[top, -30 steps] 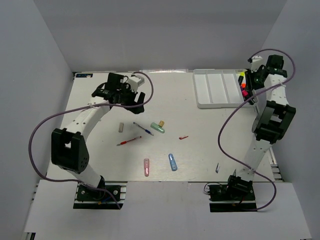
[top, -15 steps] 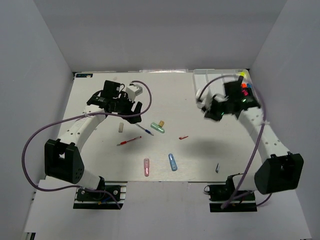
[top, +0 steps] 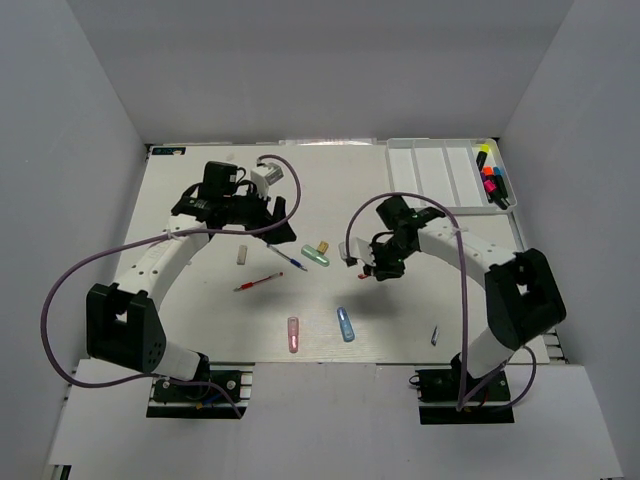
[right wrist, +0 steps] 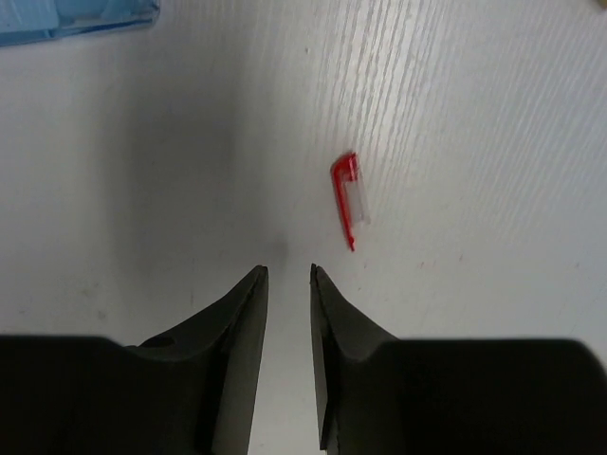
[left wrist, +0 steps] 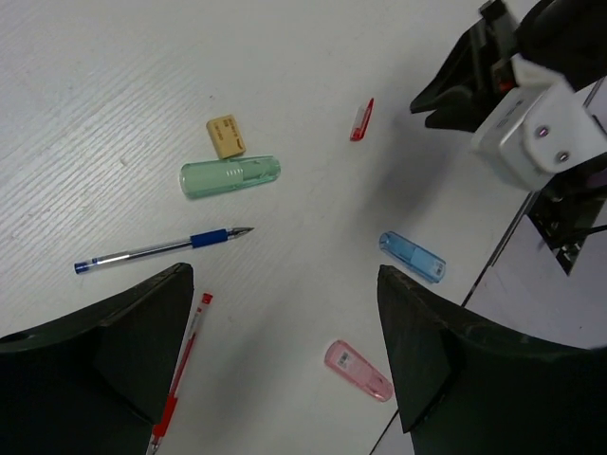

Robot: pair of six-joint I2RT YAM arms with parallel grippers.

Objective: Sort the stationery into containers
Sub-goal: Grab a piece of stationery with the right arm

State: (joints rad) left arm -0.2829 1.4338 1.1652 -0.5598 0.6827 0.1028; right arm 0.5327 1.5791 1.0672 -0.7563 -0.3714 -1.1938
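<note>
The white divided tray [top: 432, 178] stands at the back right, with several coloured-cap highlighters [top: 490, 176] in its right compartment. On the table lie a blue pen [top: 287, 259], a red pen [top: 257, 283], a green capsule [top: 316, 257], a tan eraser [top: 322, 246], a tan bit [top: 241, 256], a pink capsule [top: 293, 334] and a blue capsule [top: 346, 324]. My right gripper [right wrist: 287, 270] hangs low over the table, jaws only narrowly apart and empty, just short of a small red pen cap [right wrist: 346, 197]. My left gripper [left wrist: 285, 275] is wide open and empty, high above the items.
A small grey piece [top: 434, 336] lies near the front right edge. In the left wrist view the right gripper [left wrist: 503, 104] shows at the top right, close to the red cap [left wrist: 361, 120]. Grey walls enclose the table on three sides.
My right arm has swung from the tray at the back right down to the middle of the table, over the red cap. The left arm has shifted only slightly.
</note>
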